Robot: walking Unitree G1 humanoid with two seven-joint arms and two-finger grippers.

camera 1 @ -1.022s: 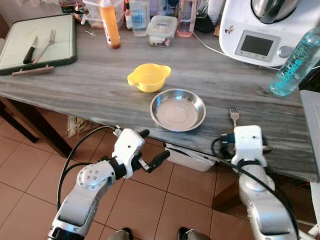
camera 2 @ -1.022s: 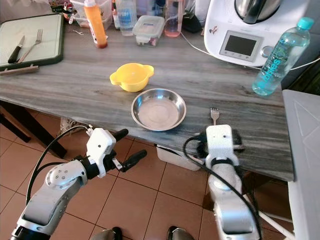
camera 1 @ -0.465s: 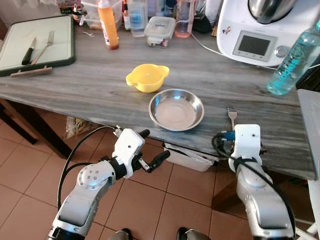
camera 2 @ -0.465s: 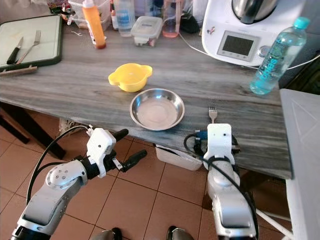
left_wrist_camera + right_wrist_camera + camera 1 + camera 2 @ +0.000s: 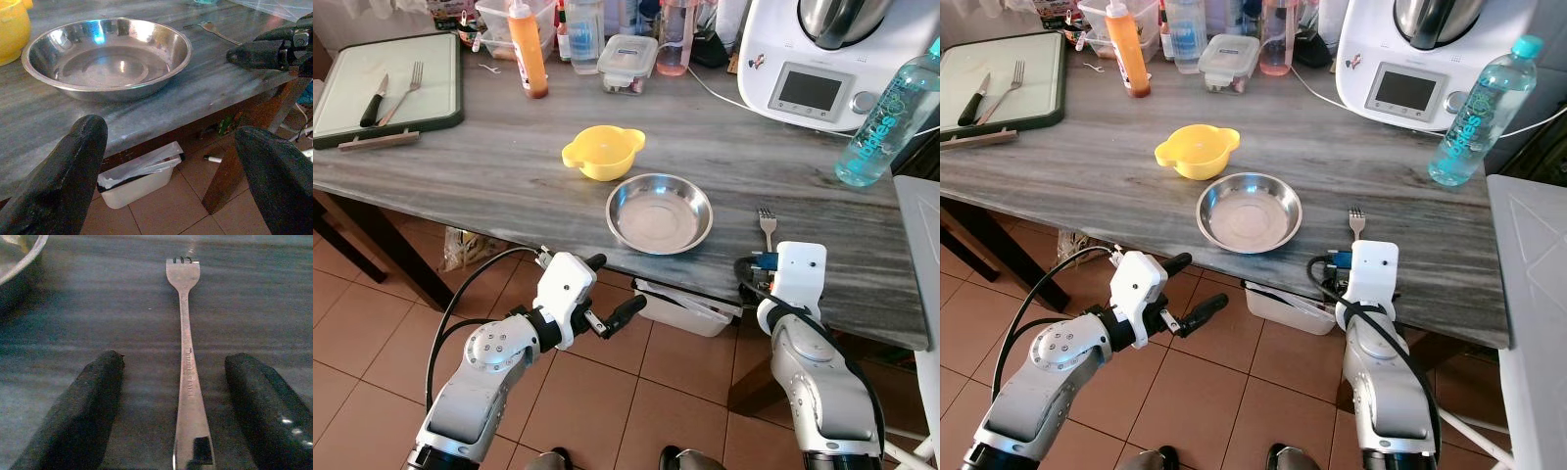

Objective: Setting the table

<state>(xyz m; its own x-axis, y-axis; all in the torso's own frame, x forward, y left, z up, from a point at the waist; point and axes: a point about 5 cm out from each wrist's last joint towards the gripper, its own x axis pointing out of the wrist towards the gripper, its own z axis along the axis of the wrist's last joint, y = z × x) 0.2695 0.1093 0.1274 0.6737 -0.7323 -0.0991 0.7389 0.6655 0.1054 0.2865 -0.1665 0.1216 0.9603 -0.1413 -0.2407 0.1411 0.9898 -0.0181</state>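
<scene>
Two grippers up front. The left gripper (image 5: 612, 292) hangs below the table's near edge over the tile floor (image 5: 372, 323), fingers spread apart with nothing between them. The right gripper (image 5: 178, 396) sits low on the grey wooden table (image 5: 489, 166), fingers wide apart on either side of the fork (image 5: 186, 357) — not touching it, handle lying flat between them, tines pointing away.

Just left of the fork is a steel bowl (image 5: 659, 212), nothing in it. Just beyond it sits a yellow bowl (image 5: 603, 151), also bare inside. Under the table edge there's a white plastic tub (image 5: 139, 176) on the floor.

Farther back: a water bottle (image 5: 886, 117), a white kitchen machine (image 5: 827, 59), a lidded food box (image 5: 626, 61) — contents unclear — an orange sauce bottle (image 5: 528, 47), and a tray (image 5: 440, 88) holding a knife (image 5: 373, 98) and second fork (image 5: 406, 86).
</scene>
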